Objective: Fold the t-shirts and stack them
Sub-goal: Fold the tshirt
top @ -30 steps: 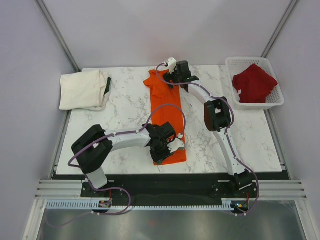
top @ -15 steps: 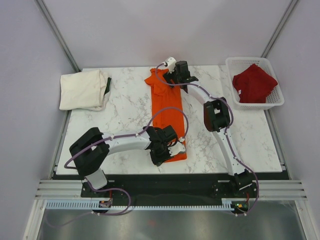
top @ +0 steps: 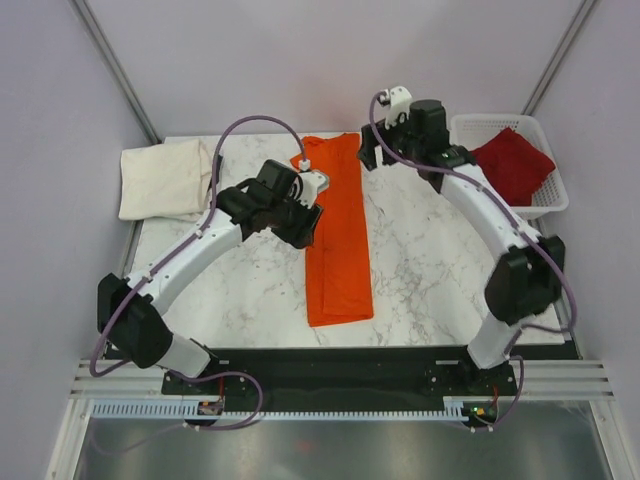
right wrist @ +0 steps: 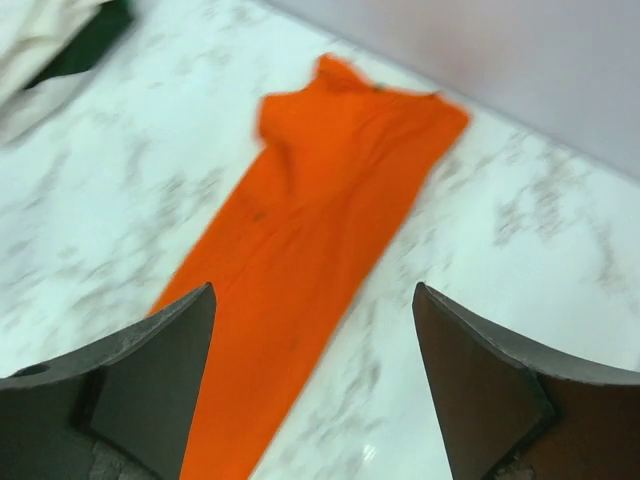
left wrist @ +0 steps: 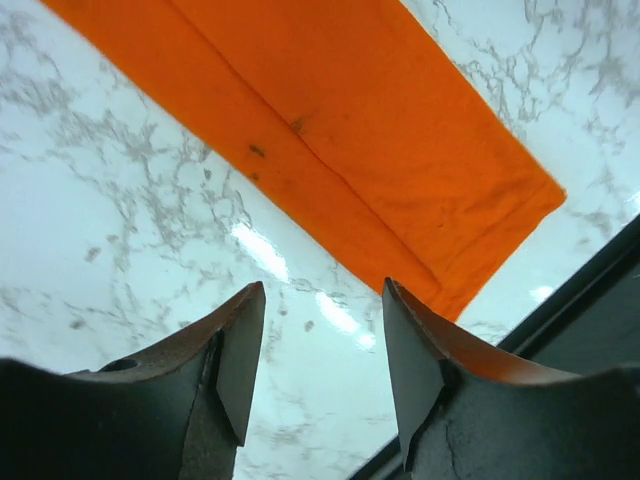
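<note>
The bright orange t-shirt (top: 337, 235) lies flat on the table as a long narrow strip running from the far edge to the near edge. It also shows in the left wrist view (left wrist: 350, 130) and the right wrist view (right wrist: 310, 230). My left gripper (top: 303, 218) is open and empty, hovering at the strip's left edge (left wrist: 320, 290). My right gripper (top: 369, 156) is wide open and empty, above the table just right of the strip's far end (right wrist: 312, 290). The cream-white t-shirt (top: 166, 180) lies folded at the far left. The dark red t-shirt (top: 508, 166) sits crumpled in the basket.
The white lattice basket (top: 478, 126) stands at the far right corner. The marble table (top: 440, 265) ends at a black front rail. A dark green patch (right wrist: 92, 40) shows beside the cream shirt in the right wrist view.
My left gripper left the strip's near end and moved far and left, beside its middle. My right gripper rose off the collar end and moved right. The orange shirt now lies straighter.
</note>
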Controlling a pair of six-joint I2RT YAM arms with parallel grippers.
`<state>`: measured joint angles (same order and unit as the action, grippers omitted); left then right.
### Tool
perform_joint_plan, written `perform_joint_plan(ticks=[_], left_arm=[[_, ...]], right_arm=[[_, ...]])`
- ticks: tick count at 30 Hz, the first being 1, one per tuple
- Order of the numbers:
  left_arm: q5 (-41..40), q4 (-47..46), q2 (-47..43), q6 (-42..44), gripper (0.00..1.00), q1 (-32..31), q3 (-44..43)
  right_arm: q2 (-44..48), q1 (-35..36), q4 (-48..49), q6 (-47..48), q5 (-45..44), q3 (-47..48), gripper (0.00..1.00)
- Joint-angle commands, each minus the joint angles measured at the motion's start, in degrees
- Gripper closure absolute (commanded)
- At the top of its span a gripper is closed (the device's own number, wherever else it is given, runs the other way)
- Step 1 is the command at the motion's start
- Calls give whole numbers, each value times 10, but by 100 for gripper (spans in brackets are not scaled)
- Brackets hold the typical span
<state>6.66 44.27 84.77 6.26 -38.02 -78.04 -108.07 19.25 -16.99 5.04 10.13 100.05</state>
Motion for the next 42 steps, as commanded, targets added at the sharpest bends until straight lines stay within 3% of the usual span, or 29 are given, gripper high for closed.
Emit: perform_joint_plan(ticks=[1, 3, 7, 13, 20, 36, 42], left_arm=[[104, 29, -3, -145, 41, 50, 21], [143, 11, -7, -186, 39, 82, 67], [264, -24, -8, -250, 34, 116, 152], [297, -68, -18, -325, 34, 142, 255], [325, -134, -16, -364, 37, 148, 342], [363, -179, 87, -397, 48, 149, 341], [380, -185, 108, -404, 50, 135, 341]], right_arm=[[117, 6, -67, -113, 163, -159, 12], [183, 6, -71, -150, 239, -262, 12], [236, 6, -110, -194, 320, -374, 14], [269, 7, -174, -222, 333, -482, 16], [299, 0, -138, -256, 336, -618, 15], [219, 0, -78, -324, 328, -603, 20], [179, 0, -64, -335, 321, -589, 26]])
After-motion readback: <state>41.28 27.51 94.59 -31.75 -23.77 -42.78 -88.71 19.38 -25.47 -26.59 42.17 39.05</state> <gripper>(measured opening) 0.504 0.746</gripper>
